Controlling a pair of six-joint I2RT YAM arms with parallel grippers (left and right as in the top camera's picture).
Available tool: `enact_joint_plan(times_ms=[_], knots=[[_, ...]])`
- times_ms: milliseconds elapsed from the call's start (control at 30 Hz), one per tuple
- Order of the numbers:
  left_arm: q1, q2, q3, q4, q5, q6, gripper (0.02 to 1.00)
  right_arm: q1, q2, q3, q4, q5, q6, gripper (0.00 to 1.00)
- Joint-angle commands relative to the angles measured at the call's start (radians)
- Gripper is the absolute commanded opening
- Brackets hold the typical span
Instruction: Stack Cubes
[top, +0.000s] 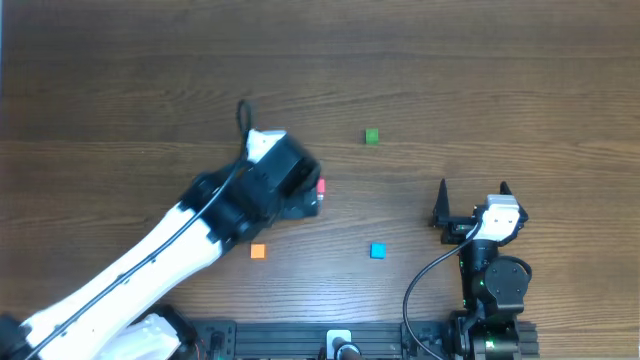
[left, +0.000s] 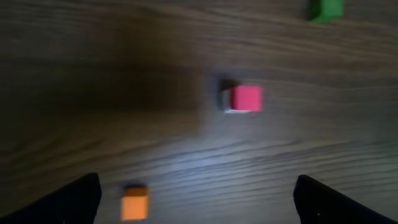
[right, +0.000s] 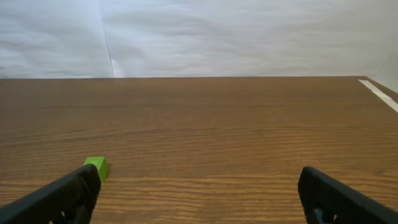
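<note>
Cubes lie on the wooden bench (top: 120, 70), five of them, the pink one stacked on a white one. The left claw (left: 198, 202) hangs over the bench with its fingers spread wide and empty. The pink cube (left: 247, 98) sits just ahead of this claw, in line with the gap. The orange cube (left: 134, 202) is close to one of its fingers. The green cube (left: 326, 9) is far ahead. The right claw (right: 199, 202) is also spread wide and empty. The green cube is ahead of it, off to its left. The blue cube (top: 377, 250) lies left of the right claw, a little behind its tips.
</note>
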Motion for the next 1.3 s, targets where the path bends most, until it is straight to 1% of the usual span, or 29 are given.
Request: enact_joint_plan(times_ms=[33, 167, 333, 533, 700, 933, 1000, 1067, 1100, 1267, 1300], knots=[[-0.004, -0.070, -0.188, 0.036, -0.038, -0.001, 1.000, -0.006, -0.005, -0.005, -0.002, 0.013, -0.002, 0.991], [-0.004, -0.090, -0.328, 0.153, -0.023, 0.000, 1.000, -0.006, -0.005, -0.005, -0.002, 0.013, -0.002, 0.993], [-0.004, -0.087, -0.418, 0.223, -0.003, -0.001, 0.996, -0.006, -0.005, -0.005, -0.002, 0.013, -0.002, 0.991], [-0.004, -0.086, -0.520, 0.313, 0.040, -0.004, 0.996, -0.006, -0.005, -0.005, -0.002, 0.013, -0.002, 0.993], [-0.004, -0.082, -0.566, 0.347, 0.064, -0.008, 0.998, -0.006, -0.005, -0.005, -0.002, 0.013, -0.002, 0.993], [-0.004, -0.054, -0.566, 0.357, 0.090, -0.008, 0.996, -0.006, -0.005, -0.005, -0.002, 0.013, -0.002, 0.993], [-0.004, -0.041, -0.566, 0.361, 0.093, -0.008, 0.967, -0.006, -0.005, -0.005, -0.002, 0.013, -0.002, 0.993], [-0.004, -0.025, -0.566, 0.368, 0.095, -0.008, 0.912, -0.006, -0.005, -0.005, -0.002, 0.013, -0.002, 0.993], [-0.004, -0.016, -0.566, 0.372, 0.098, -0.009, 0.869, -0.006, -0.005, -0.005, -0.002, 0.013, -0.002, 0.991], [-0.004, 0.013, -0.566, 0.383, 0.098, -0.016, 0.779, -0.006, -0.005, -0.005, -0.002, 0.013, -0.002, 0.991], [-0.004, 0.013, -0.566, 0.383, 0.098, -0.016, 0.748, -0.006, -0.005, -0.005, -0.002, 0.013, -0.002, 0.991]])
